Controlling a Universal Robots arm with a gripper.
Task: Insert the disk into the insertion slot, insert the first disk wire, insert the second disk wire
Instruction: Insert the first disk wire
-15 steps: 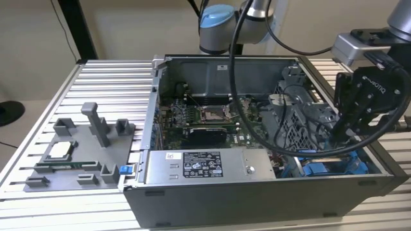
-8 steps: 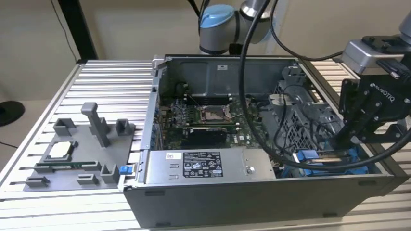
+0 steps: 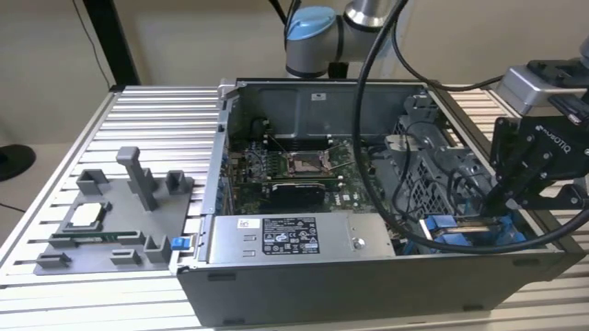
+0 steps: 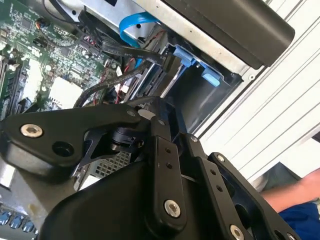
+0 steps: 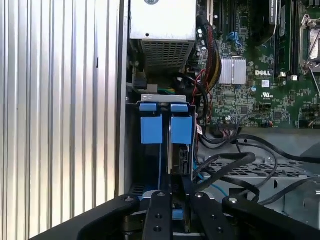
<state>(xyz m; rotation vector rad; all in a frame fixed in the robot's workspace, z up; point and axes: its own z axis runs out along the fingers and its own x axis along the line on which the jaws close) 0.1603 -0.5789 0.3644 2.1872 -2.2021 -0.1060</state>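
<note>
The disk [image 3: 471, 225] stands on edge in the insertion slot [image 3: 442, 231] at the case's front corner, on the exterior view's right. My gripper [image 3: 492, 207] reaches down onto it from above. In the first wrist view the disk's end [image 5: 181, 157] sits between the grey bay walls, just behind one of two bright blue tabs [image 5: 151, 129], and my gripper [image 5: 179, 186] is shut around it. The second wrist view looks past my black linkage to the slot's blue tabs [image 4: 192, 59]. Loose black wires [image 5: 235, 160] and a blue flat wire [image 4: 135, 22] lie beside the bay.
A grey power-supply box [image 3: 281, 238] fills the case's front middle, with the motherboard and its processor socket [image 3: 304, 163] behind it. A grey fixture [image 3: 110, 221] stands on the ribbed table at the exterior view's left. The arm's black cable [image 3: 368, 138] hangs across the case. A person's arm [image 4: 300, 195] is nearby.
</note>
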